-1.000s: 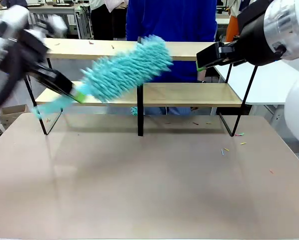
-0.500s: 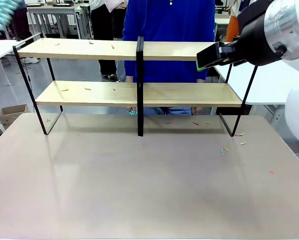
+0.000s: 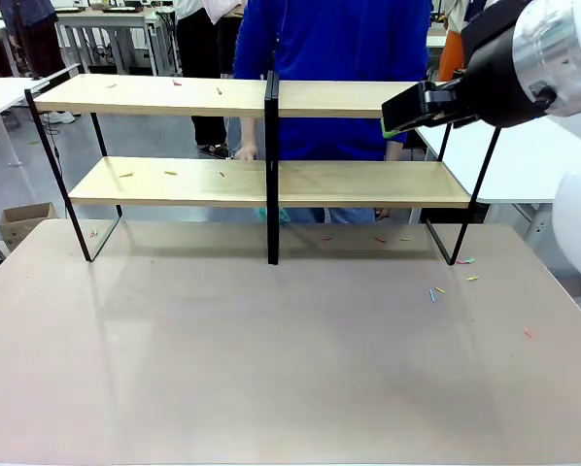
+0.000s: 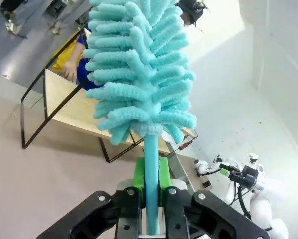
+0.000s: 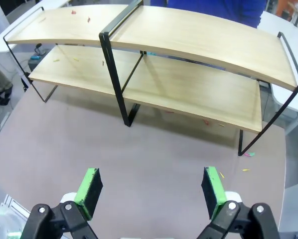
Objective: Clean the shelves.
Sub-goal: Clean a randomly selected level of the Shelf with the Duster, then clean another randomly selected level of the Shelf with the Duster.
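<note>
Teal fluffy duster (image 4: 139,74), handle pinched in the left tool (image 4: 150,180); right tool (image 5: 151,191) spread. I'd bring it flat along the light-wood black-framed shelves (image 3: 368,183) beyond, sweeping the small coloured scraps (image 3: 171,174) outward.

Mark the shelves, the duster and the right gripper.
shelves (image 3: 154,94): front view, upper board, left half.
duster (image 4: 139,74): left wrist view, fluffy turquoise head.
right gripper (image 5: 151,185): right wrist view, midway between its fingers.
</note>
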